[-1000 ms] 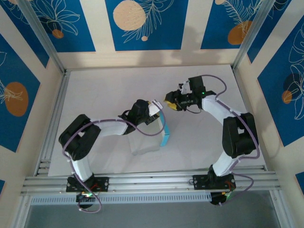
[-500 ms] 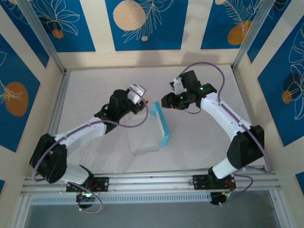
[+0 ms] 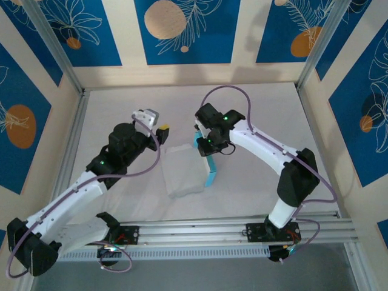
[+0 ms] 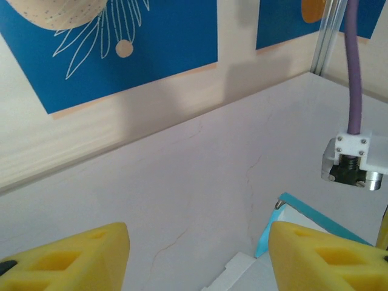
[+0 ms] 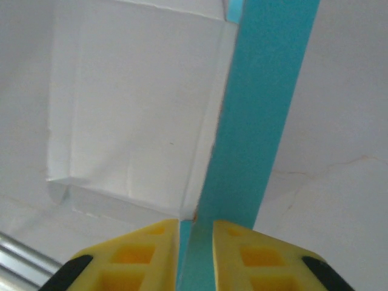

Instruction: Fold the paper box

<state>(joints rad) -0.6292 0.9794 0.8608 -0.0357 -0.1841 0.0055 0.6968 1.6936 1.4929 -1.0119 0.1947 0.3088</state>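
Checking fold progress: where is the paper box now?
Top view: the paper box lies mid-table between the arms, its blue right flap raised below the right tool, the open left tool nearby.

Right fingers (image 5: 139, 254) now apparently above flap (image 5: 267, 109)

White tabletop (image 3: 242, 194), faintly cracked. Cream walls (image 3: 242, 30) at 9, 12, 3 o'clock, blue leaf-print panels (image 3: 206, 42). Aluminium rail (image 3: 194, 233) at 6 o'clock.

White tabletop in a patterned enclosure
The white table (image 3: 242, 188) has cream walls with blue leaf-print panels (image 3: 182, 30) at 9, 12 and 3 o'clock. Aluminium rails (image 3: 194, 233) run along 6 o'clock, and a thin crack line (image 4: 251, 176) crosses the surface.
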